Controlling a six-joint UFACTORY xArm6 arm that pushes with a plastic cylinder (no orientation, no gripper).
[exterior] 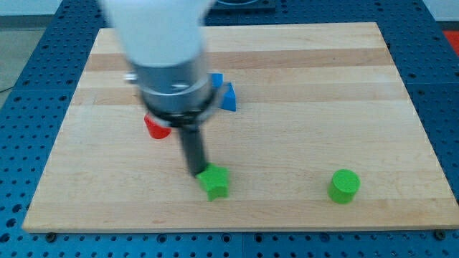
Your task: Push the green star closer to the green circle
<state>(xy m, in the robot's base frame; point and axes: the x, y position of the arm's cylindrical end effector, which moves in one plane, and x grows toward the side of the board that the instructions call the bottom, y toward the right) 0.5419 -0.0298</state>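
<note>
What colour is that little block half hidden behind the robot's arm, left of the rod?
Red, seen in the camera view, the only one; its shape is hidden.

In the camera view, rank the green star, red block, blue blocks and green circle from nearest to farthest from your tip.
From my tip:
1. Green star, right against it, toward the view's bottom right.
2. Red block, up and to the view's left, partly hidden by the arm.
3. Blue blocks, toward the view's top.
4. Green circle, far off at the view's right.

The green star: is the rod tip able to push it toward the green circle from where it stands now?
Probably yes. My tip stands at the green star's upper-left edge, on the side away from the green circle. No block lies on the wooden board between the two, so the way looks free.
</note>
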